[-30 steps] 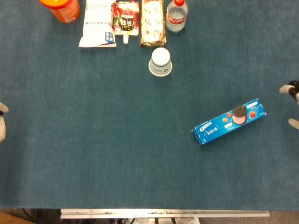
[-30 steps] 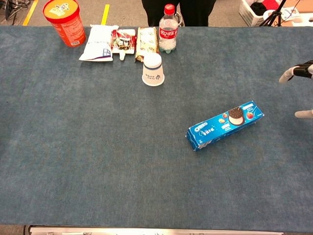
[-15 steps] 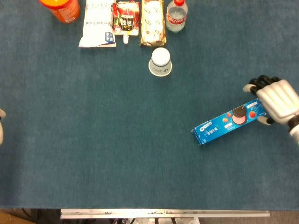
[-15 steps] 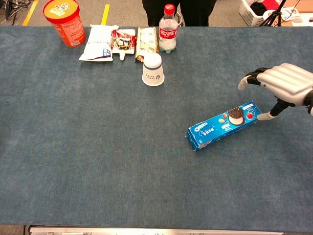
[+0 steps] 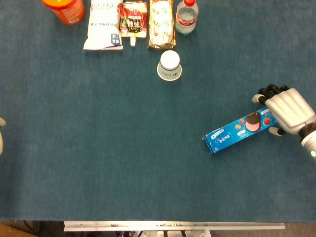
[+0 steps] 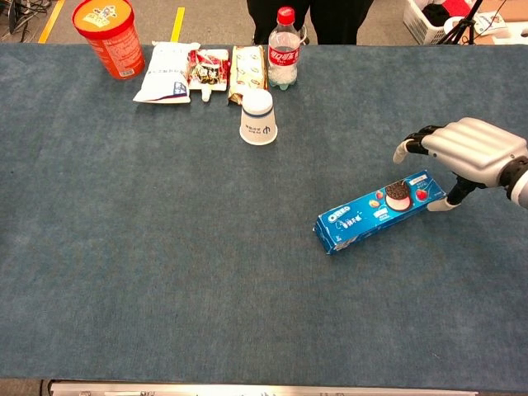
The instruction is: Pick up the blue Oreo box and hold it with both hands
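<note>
Right hand (image 6: pixel 470 153) hovers spread over the far right end of the Oreo box (image 6: pixel 378 210), fingers arched above the upper edge and thumb reaching down beside the end face; nothing is gripped, and whether any fingertip touches the cardboard cannot be told. In the head view the same hand (image 5: pixel 289 109) covers the box's end, while the box (image 5: pixel 238 130) lies flat on the table (image 5: pixel 98 148), angled with its left end nearer the robot. Left hand (image 5: pixel 1 136) shows only as a sliver at the left edge, well apart from the box; its state cannot be told.

Risks, as I judge them: closing on just the end of a long, light box could let it pivot or swing down when lifted. A thumb pressing before the fingers could shove the box along the cloth. The left hand has far to travel, so a one-ended grip must bear that wait. The cup (image 6: pixel 256 116) stands well apart, unlikely to be hit.
</note>
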Controlling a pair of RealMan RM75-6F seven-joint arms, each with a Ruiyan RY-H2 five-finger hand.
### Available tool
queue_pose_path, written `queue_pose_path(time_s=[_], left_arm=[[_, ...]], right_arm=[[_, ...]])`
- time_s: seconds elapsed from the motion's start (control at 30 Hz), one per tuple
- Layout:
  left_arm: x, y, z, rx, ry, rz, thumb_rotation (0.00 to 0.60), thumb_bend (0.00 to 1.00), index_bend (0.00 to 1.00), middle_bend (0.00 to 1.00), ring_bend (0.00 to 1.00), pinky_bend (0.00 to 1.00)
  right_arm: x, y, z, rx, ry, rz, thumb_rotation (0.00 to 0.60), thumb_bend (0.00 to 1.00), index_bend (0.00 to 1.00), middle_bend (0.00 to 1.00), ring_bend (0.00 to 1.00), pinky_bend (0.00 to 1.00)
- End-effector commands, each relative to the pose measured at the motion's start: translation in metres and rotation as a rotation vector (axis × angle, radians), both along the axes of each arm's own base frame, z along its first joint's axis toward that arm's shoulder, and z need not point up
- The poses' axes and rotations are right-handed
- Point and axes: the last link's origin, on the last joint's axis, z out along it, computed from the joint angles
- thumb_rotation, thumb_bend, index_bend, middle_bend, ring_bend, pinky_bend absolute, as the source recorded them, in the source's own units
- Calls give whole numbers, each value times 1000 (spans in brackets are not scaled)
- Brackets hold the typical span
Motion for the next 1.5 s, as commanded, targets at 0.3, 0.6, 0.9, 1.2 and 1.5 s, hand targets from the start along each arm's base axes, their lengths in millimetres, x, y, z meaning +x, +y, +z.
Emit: queue_pose_path(time_s=[0.3, 0.6, 0.9, 1.2, 1.5], left_arm=[[-1, -1, -4, -7, -6, 4, 600, 561, 421, 463, 343, 360], [-3, -3, -5, -4, -14, 12, 600, 561, 421, 463, 343, 360], [-3, -3, -6, -4, -19, 12, 600, 561, 421, 463, 343, 360], [-1, -2, -8, -8, -23, 11, 600, 561, 421, 463, 343, 360], [-3, -4, -10, -13, -26, 19, 600, 561, 421, 463, 343, 360]], right_arm=[[-4, -1, -10, 30, 8, -26, 600, 0, 294, 256, 193, 337], [-1, -1, -21, 47, -2, -24, 600, 0, 294, 324, 193, 337], [-2, -2, -20, 32, -3, -24, 600, 0, 387, 421, 216, 338], [-7, -1, -14, 18, 9, -42, 600, 0, 388, 428, 221, 337], [-10, -1, -16, 19, 16, -50, 600, 0, 400, 446, 227, 338]])
